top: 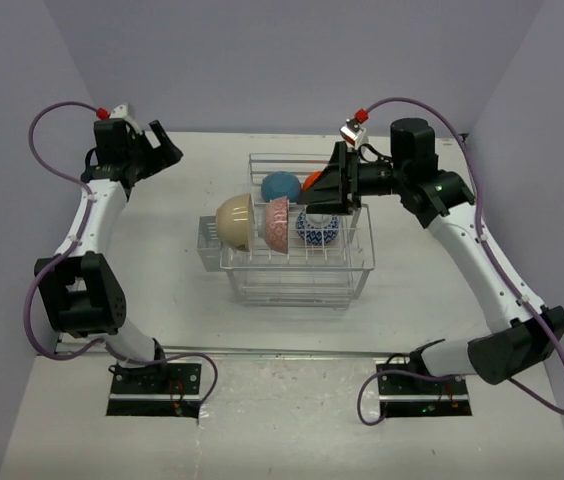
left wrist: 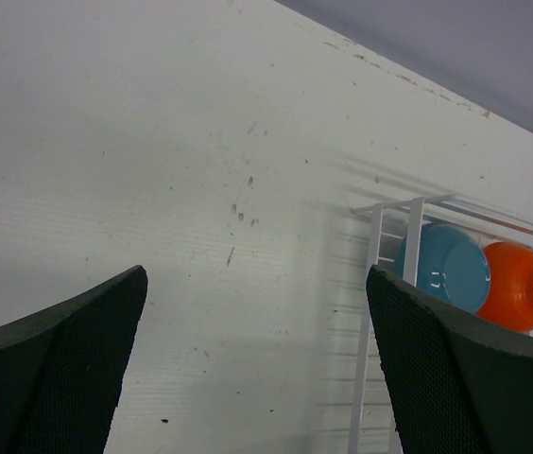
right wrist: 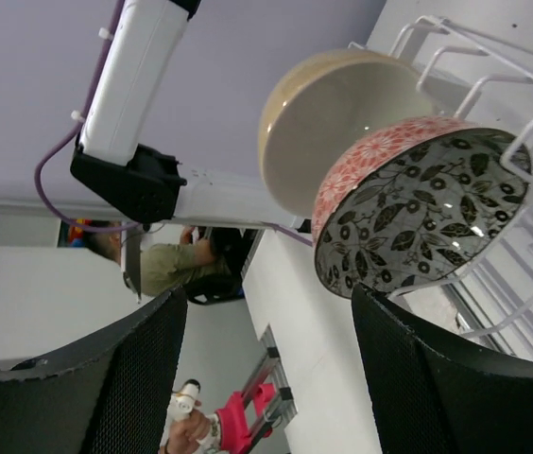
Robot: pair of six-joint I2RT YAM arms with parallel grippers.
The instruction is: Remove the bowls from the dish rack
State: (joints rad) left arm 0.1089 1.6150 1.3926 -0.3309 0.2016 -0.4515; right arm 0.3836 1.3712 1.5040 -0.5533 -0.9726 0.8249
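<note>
Right tool (top: 320, 203) part open, empty, over rack's (top: 292, 282) 1 o'clock corner by orange bowl (top: 312, 181). Left tool (left wrist: 255, 284) open, empty, table (top: 162, 290) 10 o'clock. Bowls stand on edge, packed: a finger clipping pink bowl (top: 277, 223) could knock it into cream bowl (top: 234, 221).

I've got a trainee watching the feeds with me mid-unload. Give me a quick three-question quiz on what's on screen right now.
1. True or false: the left gripper is holding a bowl.
2. In the dish rack, which colour of bowl stands between the cream bowl and the blue-and-white bowl? A orange, B pink, C blue.
3. Fill in: the ___ gripper hangs over the rack.
Key: 1 false, it is open and empty. 2 B, the pink bowl. 3 the right gripper.
</note>
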